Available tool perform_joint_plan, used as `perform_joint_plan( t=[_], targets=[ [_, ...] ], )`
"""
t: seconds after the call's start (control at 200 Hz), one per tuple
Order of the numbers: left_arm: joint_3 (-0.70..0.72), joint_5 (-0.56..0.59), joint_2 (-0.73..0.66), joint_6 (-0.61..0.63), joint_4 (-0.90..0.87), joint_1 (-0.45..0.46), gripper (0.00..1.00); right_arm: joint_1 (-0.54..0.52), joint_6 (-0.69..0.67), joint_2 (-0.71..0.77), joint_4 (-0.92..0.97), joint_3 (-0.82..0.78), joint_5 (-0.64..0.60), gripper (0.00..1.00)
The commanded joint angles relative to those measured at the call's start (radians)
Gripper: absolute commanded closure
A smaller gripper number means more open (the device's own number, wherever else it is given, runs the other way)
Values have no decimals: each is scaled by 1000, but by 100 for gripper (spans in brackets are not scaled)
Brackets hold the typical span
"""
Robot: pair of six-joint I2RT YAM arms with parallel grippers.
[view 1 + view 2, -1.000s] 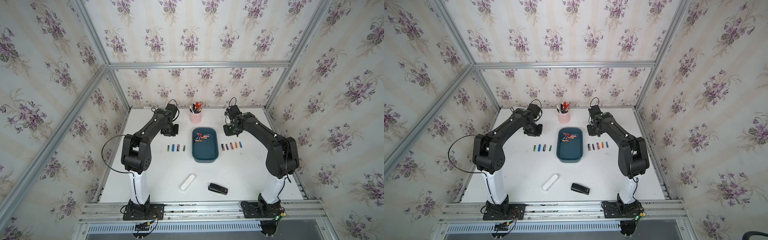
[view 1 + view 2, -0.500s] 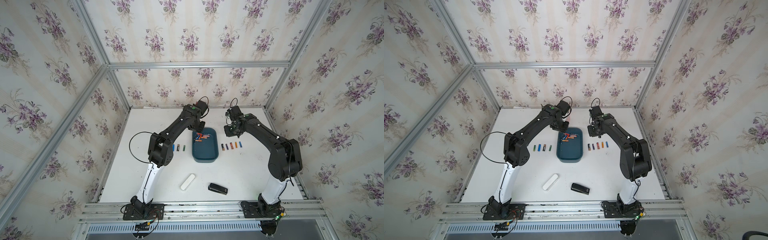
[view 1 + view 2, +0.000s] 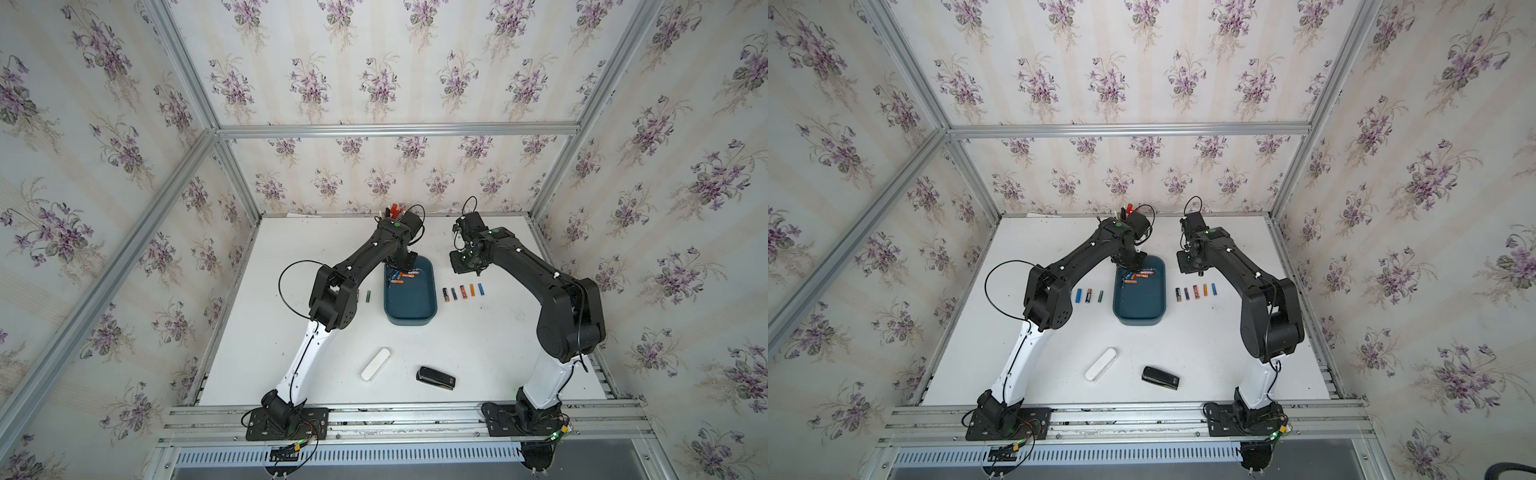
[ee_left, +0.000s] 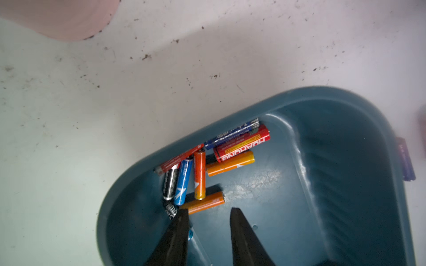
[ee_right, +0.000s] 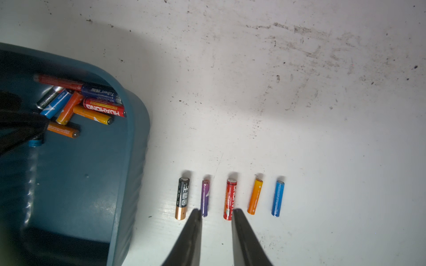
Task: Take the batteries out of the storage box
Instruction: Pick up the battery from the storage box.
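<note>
The left claw hides most of one battery; the blurred pink cup is cropped.

**Readable battery labels**
The red battery at the far end of the storage box reads "HUAHONG"; the dark blue battery just beside it reads "Tcbest". Right of the box, the black-and-gold battery, leftmost in its row, carries Chinese characters. Other print is too small to read.
</note>
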State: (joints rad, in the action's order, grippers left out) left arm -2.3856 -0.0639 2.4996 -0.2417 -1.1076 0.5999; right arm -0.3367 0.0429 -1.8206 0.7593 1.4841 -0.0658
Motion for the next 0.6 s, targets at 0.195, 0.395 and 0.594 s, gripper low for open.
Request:
perform_joint_plan(
  t=[0.195,0.395,0.594],
  targets=[
    [-14,1,51,22,8,0,69,10,-15,-5,-7,-2,-5,71],
    [-11,19,65,28,0,0,71,11,-18,-11,-3,1,-5,71],
    [-11,32,77,37,-15,0,72,11,-17,-8,-2,0,-6,71]
  ],
)
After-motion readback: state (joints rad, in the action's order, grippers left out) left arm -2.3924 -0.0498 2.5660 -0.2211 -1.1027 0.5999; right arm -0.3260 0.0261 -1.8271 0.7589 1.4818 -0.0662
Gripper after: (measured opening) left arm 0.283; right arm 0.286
